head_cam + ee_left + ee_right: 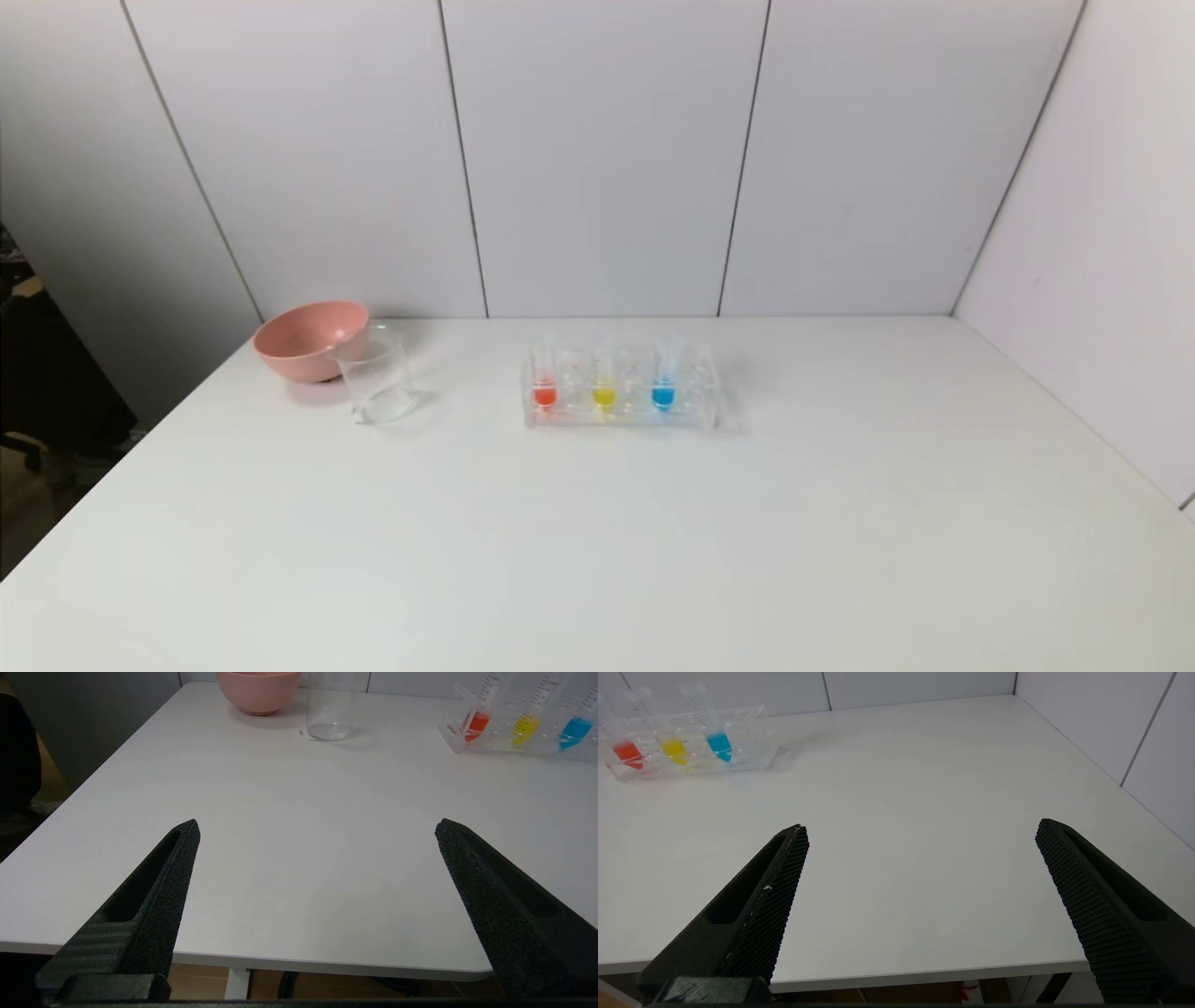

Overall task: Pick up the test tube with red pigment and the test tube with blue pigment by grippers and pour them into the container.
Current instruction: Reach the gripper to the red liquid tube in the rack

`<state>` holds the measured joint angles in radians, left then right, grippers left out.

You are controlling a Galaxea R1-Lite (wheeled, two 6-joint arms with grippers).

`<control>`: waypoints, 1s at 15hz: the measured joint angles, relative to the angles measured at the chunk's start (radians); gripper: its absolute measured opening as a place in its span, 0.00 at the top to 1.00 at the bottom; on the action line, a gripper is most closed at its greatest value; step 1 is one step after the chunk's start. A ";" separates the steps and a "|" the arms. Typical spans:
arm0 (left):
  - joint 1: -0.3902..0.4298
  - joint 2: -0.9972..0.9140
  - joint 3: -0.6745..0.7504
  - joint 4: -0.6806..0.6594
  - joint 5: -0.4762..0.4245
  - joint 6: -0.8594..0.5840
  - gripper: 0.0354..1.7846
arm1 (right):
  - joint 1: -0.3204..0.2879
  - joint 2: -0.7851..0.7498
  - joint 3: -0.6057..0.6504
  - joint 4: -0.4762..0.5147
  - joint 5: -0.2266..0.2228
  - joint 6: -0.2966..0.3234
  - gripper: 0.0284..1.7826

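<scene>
Spanning the room's corner, white table [653, 541] against grey panelled walls [597, 159].

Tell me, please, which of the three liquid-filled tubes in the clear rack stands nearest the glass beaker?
The slim clear tube with orange-red liquid, at the rack's end facing the beaker; the yellow and blue ones stand farther along.

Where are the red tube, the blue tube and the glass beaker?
red test tube [545, 394], head view, on its orange-red liquid.
blue test tube [663, 396], head view, on its blue liquid.
glass beaker [376, 381], head view, on its clear side wall.
</scene>
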<state>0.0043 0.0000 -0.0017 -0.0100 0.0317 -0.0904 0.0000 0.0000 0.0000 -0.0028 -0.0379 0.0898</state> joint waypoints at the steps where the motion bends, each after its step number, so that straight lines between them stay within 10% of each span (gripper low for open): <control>1: 0.000 0.000 0.000 0.001 0.002 0.000 0.01 | 0.000 0.000 0.000 0.000 0.000 0.000 0.00; 15: -0.018 0.154 -0.196 -0.010 -0.023 0.025 0.01 | 0.000 0.000 0.000 0.000 0.000 0.000 0.00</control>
<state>-0.0134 0.1538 -0.1977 -0.0196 0.0085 -0.0657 0.0000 0.0000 0.0000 -0.0028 -0.0383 0.0898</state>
